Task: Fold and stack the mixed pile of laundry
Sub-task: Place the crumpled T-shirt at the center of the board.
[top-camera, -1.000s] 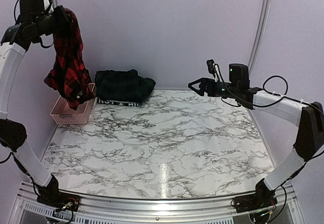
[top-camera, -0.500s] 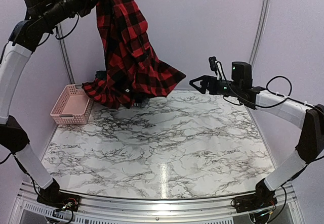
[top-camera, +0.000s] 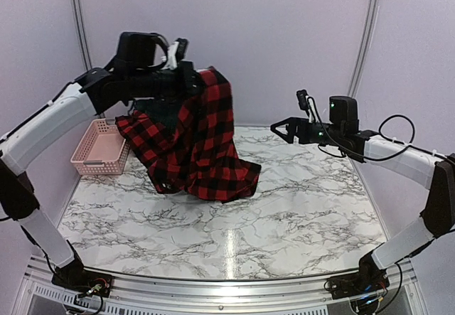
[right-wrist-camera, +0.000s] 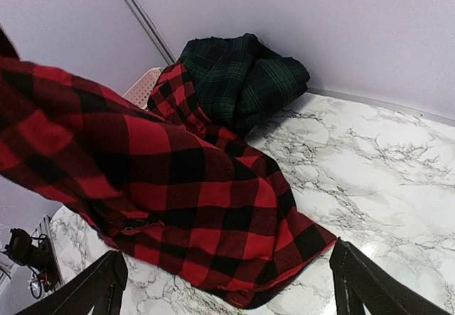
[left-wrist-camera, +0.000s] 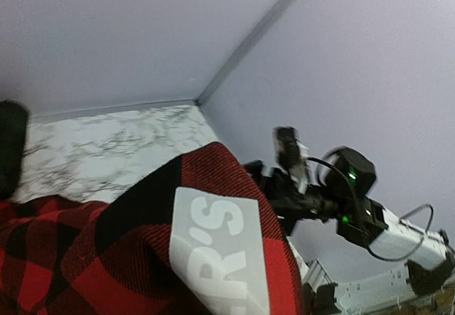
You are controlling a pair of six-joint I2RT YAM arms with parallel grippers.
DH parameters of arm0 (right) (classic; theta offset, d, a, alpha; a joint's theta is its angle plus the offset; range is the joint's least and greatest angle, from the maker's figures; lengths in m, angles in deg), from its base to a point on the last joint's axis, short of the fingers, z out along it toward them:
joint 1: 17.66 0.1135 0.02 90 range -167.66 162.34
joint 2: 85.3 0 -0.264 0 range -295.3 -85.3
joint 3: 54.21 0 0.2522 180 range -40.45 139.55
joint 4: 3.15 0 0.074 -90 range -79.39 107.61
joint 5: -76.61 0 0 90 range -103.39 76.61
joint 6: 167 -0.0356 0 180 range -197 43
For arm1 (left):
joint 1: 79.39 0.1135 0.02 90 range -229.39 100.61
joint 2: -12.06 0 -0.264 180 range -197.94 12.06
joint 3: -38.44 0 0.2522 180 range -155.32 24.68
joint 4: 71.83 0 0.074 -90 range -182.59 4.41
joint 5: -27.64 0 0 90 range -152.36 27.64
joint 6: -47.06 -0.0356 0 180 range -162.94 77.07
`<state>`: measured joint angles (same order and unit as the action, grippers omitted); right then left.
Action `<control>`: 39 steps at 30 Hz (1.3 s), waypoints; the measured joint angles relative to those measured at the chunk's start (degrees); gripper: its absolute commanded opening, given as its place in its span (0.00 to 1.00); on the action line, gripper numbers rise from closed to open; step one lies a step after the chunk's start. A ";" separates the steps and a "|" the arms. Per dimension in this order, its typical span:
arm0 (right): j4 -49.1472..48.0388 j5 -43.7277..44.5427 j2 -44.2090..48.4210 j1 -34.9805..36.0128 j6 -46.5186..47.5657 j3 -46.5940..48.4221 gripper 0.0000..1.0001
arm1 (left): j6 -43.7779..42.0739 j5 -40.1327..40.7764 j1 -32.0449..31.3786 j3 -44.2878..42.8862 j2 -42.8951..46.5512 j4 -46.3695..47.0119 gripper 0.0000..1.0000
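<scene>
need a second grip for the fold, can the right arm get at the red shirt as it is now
Probably yes: the right gripper is open and faces the shirt, with only bare table between them and nothing blocking the way.

Red-and-black checked shirt (top-camera: 202, 151); dark green plaid piece (right-wrist-camera: 249, 80); pink basket (top-camera: 96, 151); white table (top-camera: 298, 208), grey-veined marble.

Left wrist view: one white label (left-wrist-camera: 217, 247) on the red-and-black checked shirt (left-wrist-camera: 78, 258). On it I read large pale grey letters "R'S", the rest of the word not visible. Partial letters beneath, too cropped to read
</scene>
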<state>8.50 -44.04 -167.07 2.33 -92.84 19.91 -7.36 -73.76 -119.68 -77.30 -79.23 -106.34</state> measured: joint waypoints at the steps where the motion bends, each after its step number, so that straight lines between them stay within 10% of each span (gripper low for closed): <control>1: 0.07 -0.02 0.04 -0.09 0.02 -0.37 0.95 | -1.46 -0.07 -2.99 -2.51 -2.16 -0.85 0.00; 11: 0.07 -1.46 2.62 -6.86 -1.77 -4.28 0.95 | -15.65 -1.84 -25.20 -41.68 -25.51 -1.22 0.00; 26: 0.11 -2.97 4.74 -8.04 -1.97 -5.22 0.95 | -26.56 12.22 -29.33 -38.27 -24.70 1.27 0.00; 31: 2.56 -3.13 4.33 -8.04 -1.22 -4.07 0.95 | -21.77 23.21 -22.10 -26.05 -20.63 1.16 0.01; 34: 4.79 -3.06 4.33 -8.04 -0.09 -3.34 0.95 | -17.88 27.47 -15.37 -15.91 -17.29 0.26 0.45; 39: 9.40 -2.49 4.55 -8.07 2.32 -3.15 0.89 | -9.60 30.40 -4.35 -5.62 -16.02 -8.39 0.79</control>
<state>17.90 -46.53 -162.53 -5.73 -90.52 16.76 -16.96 -43.36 -124.03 -82.92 -95.25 -114.73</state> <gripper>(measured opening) 0.930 0.629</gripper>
